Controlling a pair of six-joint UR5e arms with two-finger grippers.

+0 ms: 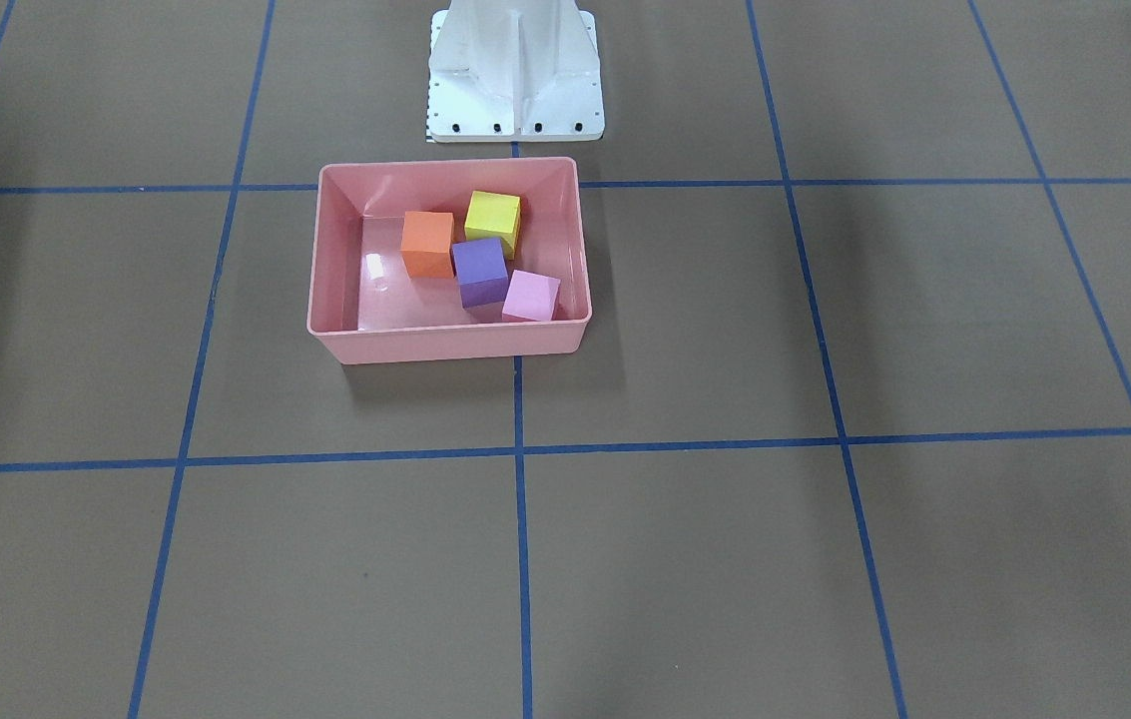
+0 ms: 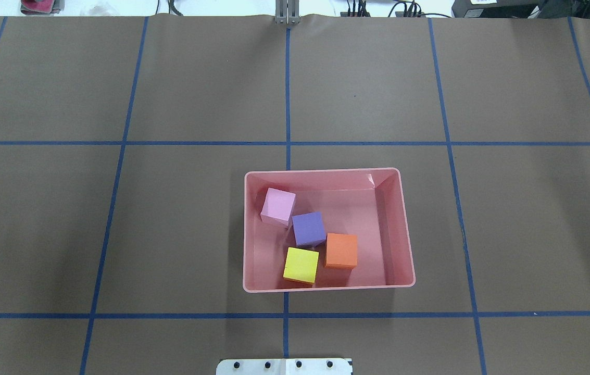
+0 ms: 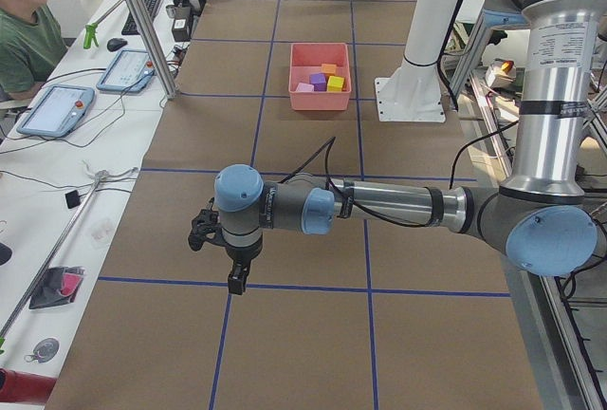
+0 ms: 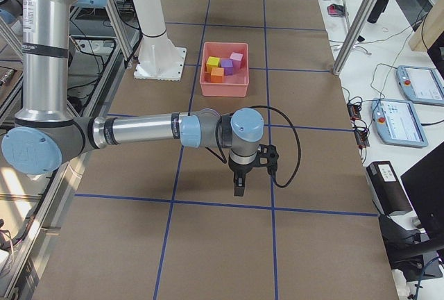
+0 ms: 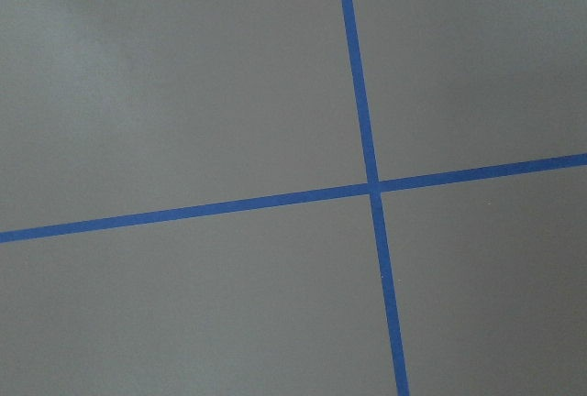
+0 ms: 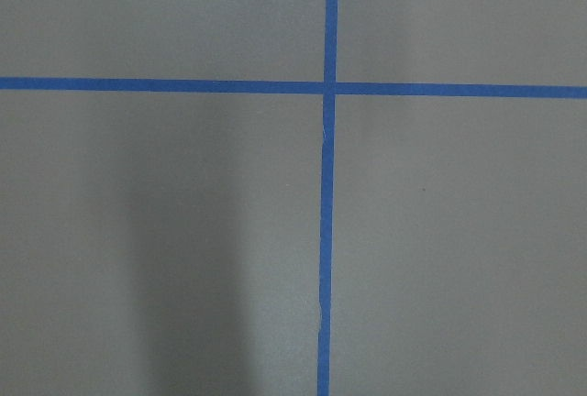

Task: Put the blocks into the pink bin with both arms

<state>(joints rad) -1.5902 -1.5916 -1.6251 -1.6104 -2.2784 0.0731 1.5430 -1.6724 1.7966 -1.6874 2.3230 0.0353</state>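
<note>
Closest to me is my white pedestal [image 1: 515, 70], bolted at the middle of the desk's [image 2: 170, 234] near edge. Just beyond it the pink bin [image 2: 392, 229] rests flat on the brown cover, with all four blocks inside. The yellow block [image 2: 301, 264] lies against the bin's near wall. The orange block [image 2: 341, 250] is just beside it on my right. The purple block [image 2: 309, 228] sits a little further in, with its near corner between those two. The light pink block [image 2: 278, 206] is furthest off, by the bin's far left corner.

My left arm [image 3: 389, 206] reaches out low towards the desk's left end, well apart from the bin. My left pincer [image 3: 235, 283] hangs above a crossing of blue tape [image 5: 371, 185]. My right arm [image 4: 139, 131] does the same towards the right end, its right pincer [image 4: 238, 187] pointing down over another crossing. I cannot tell whether either pincer is open or closed. At the far side, a person [image 3: 24, 35] sits at a white bench.
</note>
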